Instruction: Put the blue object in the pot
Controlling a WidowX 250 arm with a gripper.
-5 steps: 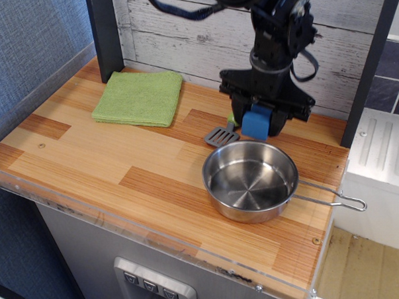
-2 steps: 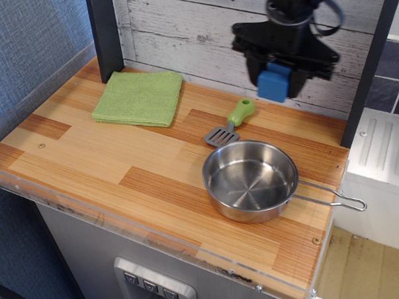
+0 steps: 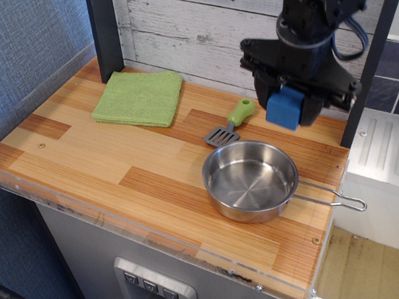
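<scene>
My gripper (image 3: 287,109) is shut on the blue object (image 3: 285,108), a chunky matte blue block, and holds it in the air. The block hangs above the counter just behind the far right rim of the pot (image 3: 250,180). The pot is a shallow shiny steel pan with a long wire loop handle (image 3: 334,198) pointing right. It stands empty on the wooden counter near the front right.
A green-handled spatula (image 3: 230,123) lies just behind the pot. A folded green cloth (image 3: 139,97) lies at the back left. A dark post (image 3: 105,36) stands at the back left, another at the right edge. The counter's front edge (image 3: 150,241) has a clear lip.
The gripper lifted the blue block from the counter near the spatula, rose high, then came back down and slightly right, nearer the pot's far rim.
</scene>
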